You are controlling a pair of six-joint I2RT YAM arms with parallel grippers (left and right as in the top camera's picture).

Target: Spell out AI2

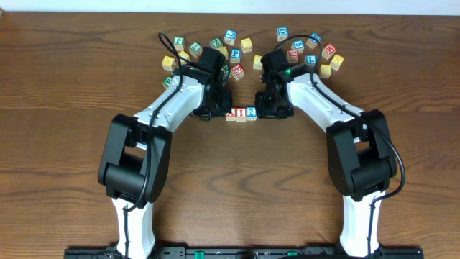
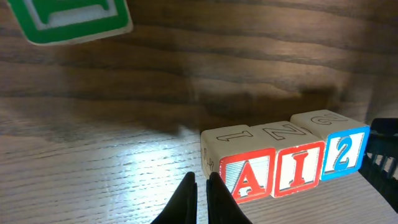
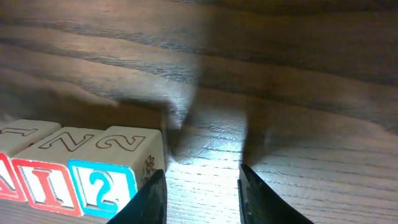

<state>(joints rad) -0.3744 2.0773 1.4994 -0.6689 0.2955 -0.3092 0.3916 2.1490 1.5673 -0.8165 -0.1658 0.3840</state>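
Observation:
Three pale wooden cubes stand side by side in a row on the table: the red A cube [image 2: 247,177] [image 1: 231,114], the red I cube [image 2: 300,168] [image 3: 46,184] [image 1: 241,113] and the blue 2 cube [image 2: 344,152] [image 3: 102,186] [image 1: 251,111]. My left gripper [image 2: 201,178] [image 1: 218,108] is shut on nothing, its tips just left of the A cube. My right gripper [image 3: 202,175] [image 1: 272,108] is open and empty, with its left finger beside the right face of the 2 cube.
Several other letter cubes lie in an arc at the back of the table, such as a blue one [image 1: 230,34] and a yellow one [image 1: 169,62]. A green-printed cube [image 2: 68,18] lies beyond the left gripper.

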